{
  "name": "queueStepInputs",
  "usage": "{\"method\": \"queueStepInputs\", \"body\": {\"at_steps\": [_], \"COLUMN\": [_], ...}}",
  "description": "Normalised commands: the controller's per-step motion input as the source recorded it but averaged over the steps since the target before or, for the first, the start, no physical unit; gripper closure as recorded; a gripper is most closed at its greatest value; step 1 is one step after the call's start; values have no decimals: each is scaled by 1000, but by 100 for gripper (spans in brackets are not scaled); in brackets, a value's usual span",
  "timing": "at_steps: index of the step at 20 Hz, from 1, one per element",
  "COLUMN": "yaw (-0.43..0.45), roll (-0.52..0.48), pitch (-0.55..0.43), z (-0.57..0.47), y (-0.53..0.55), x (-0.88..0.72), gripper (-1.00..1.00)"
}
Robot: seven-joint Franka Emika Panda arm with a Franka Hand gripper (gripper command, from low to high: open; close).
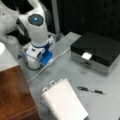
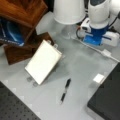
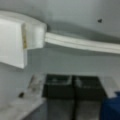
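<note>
Shut together, the pincer point(image 3: 73, 87) is seen at the wrist view's bottom, over a cable point(image 3: 82, 43) laid across the surface point(image 3: 75, 62).

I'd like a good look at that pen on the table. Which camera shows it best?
Both front views show the pen whole on the grey table; this one looks closer, beside the notepad. The wrist view misses it, showing the gripper and a cable.

Open table point(image 1: 67, 72) between notebook point(image 1: 64, 101), pen point(image 1: 90, 90) and black box point(image 1: 96, 51) – seemingly passable – cable point(image 1: 47, 66) runs nearer the robot
</note>
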Motion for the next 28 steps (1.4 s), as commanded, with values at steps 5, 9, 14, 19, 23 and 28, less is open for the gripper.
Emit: {"method": "queueStepInputs", "body": {"at_steps": [5,9,14,19,23,28], "yaw": [-138,-160,-176,-183,-201,-225], "roll": [75,84,61,23,4,3], "pitch": [-569,-560,-543,-553,-568,-587], "z": [-410,-403,-386,-402,-426,-429], "y": [130,201,261,252,214,164], "x": [-764,-784,-794,-787,-796,-812], "gripper": [100,100,100,100,100,100]}}
